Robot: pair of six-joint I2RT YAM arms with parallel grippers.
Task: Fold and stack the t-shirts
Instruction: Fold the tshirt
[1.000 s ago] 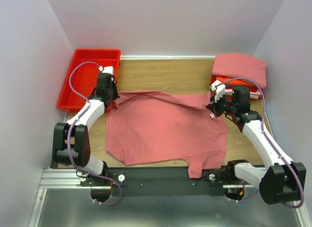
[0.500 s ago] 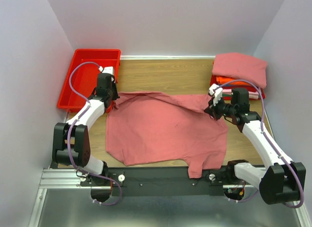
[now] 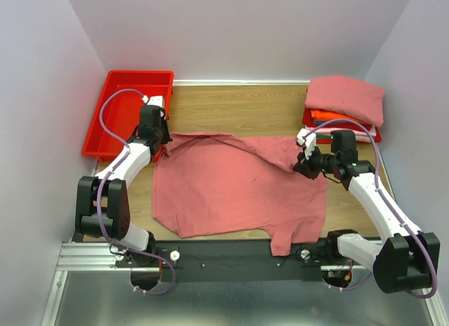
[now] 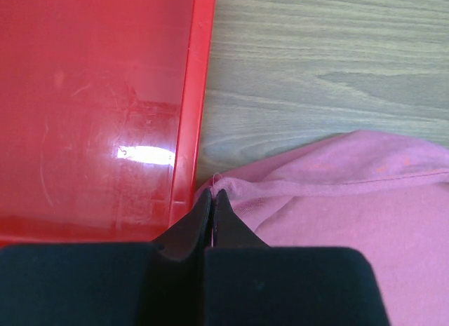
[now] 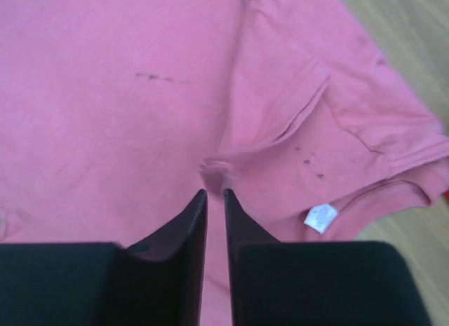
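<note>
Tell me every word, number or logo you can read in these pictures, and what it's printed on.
No text here can be read.
The white tag on the salmon-pink t-shirt: too small and blurred to read.
The red bin and the folded shirts: no lettering shows.

This is a robotics lab test cell, not a lived-in room. Two white-and-black jointed robot arms, the left arm (image 3: 126, 161) and the right arm (image 3: 372, 203), are bolted to a black mounting bar (image 3: 231, 254) beside a silver slotted aluminium rail (image 3: 77, 256), and a looping lilac cable (image 3: 101, 119) runs along each. Plain pale wall panels (image 3: 245, 31) box in a small wood-grain tabletop (image 3: 238, 105), whose staged props include a shallow red plastic bin (image 3: 140, 74) and a stack of folded cloth t-shirts (image 3: 345, 98).
</note>
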